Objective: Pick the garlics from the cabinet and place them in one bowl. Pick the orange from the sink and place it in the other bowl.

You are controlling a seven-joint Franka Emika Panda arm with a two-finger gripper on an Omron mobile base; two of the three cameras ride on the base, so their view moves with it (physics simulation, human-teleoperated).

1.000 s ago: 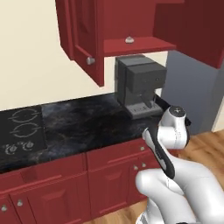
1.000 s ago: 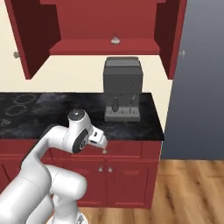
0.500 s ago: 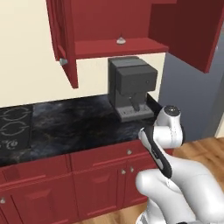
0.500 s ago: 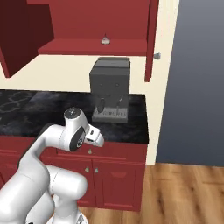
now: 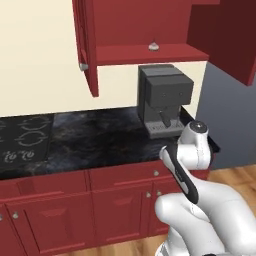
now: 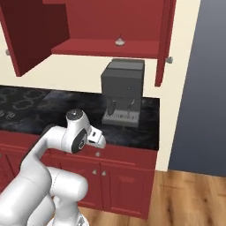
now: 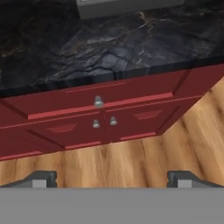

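Approach step: the pincer (image 7: 111, 179), open and empty, hangs low before the table (image 5: 100, 140); next, raise it to the garlic (image 5: 153, 46) on the cabinet (image 5: 150, 25) shelf above.

Even, bright, flat rendered light with soft shadows, no glare, slightly coarse detail.

One garlic (image 5: 153, 46), one cabinet (image 5: 145, 30), one coffee machine (image 5: 164, 99).
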